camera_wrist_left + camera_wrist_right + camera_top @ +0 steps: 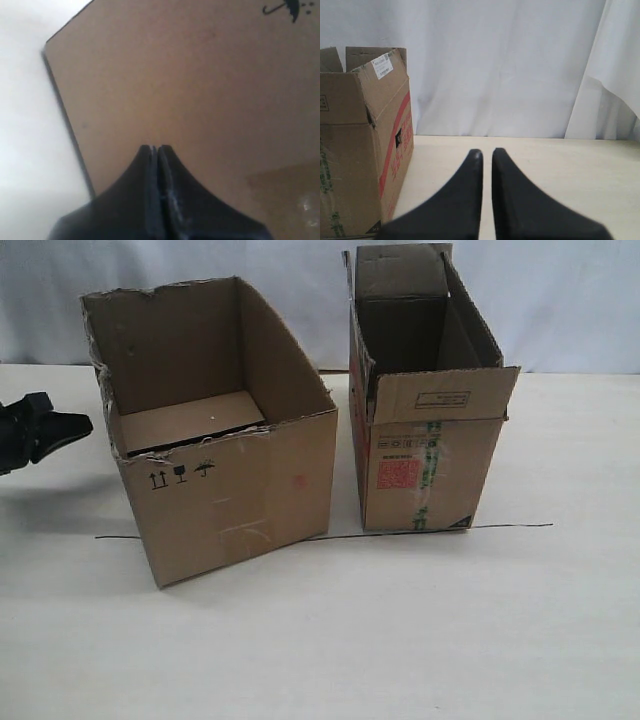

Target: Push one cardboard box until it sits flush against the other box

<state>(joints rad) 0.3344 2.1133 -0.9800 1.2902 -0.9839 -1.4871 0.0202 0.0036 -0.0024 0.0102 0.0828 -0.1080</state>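
Note:
The cardboard box, wide with a ragged torn rim and black symbols, stands left of middle, turned slightly. The other box, taller with top flaps and a red label, stands to its right across a narrow gap. My left gripper is shut and empty, its tips right by the wide box's left wall; contact is unclear. In the left wrist view that gripper points at the plain brown wall. My right gripper is slightly open, holding nothing, in front of the other box and to its right; the exterior view does not show it.
A thin black line runs across the white table under the fronts of both boxes. A white curtain hangs behind the table.

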